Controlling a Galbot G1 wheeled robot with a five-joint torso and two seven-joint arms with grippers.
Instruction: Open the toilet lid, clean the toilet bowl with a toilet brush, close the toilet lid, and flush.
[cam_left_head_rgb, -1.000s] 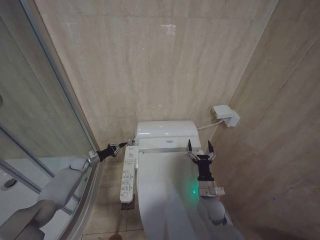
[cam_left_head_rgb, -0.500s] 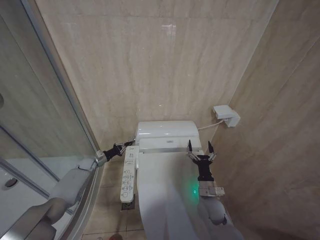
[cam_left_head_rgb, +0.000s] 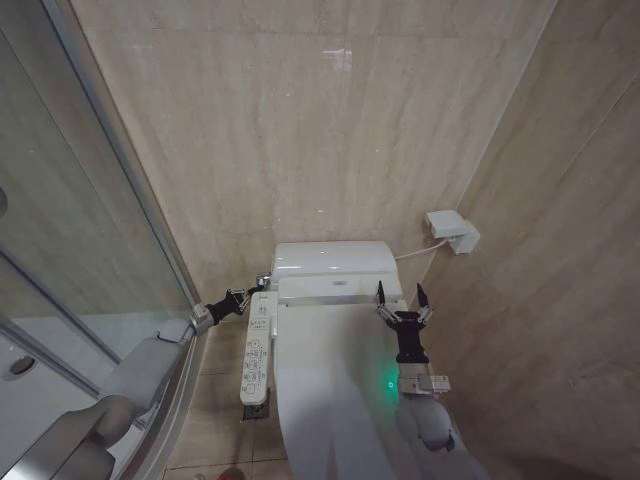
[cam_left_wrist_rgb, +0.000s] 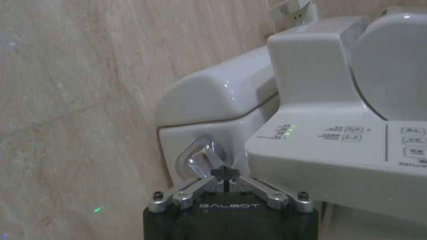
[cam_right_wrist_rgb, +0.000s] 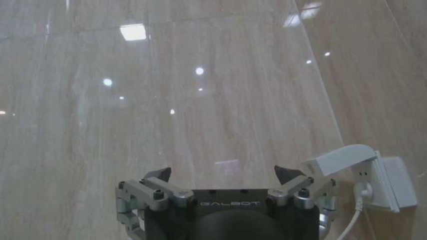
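In the corner of a beige-tiled bathroom, the large glossy white plastic oval toilet lid (cam_left_head_rgb: 335, 395) lies shut over the toilet bowl of a smart toilet, whose white button panel (cam_left_head_rgb: 259, 345) runs along the robot's left side of it. The left hand (cam_left_head_rgb: 247, 294) reaches in from beside the glass shower screen (cam_left_head_rgb: 70, 250) to the left flank of the white ceramic tank (cam_left_head_rgb: 332, 260); in the left wrist view its fingers are drawn together to a point, their tips (cam_left_wrist_rgb: 225, 173) touching the shiny chrome flush lever (cam_left_wrist_rgb: 200, 156) on the tank's side, just beside the panel's green indicator lights (cam_left_wrist_rgb: 287, 132). The right hand (cam_left_head_rgb: 402, 297) hovers above the right rear edge of the lid, fingers spread wide and holding nothing, pointing toward the back wall, near a white wall socket (cam_left_head_rgb: 452, 231) with a cable plugged in.
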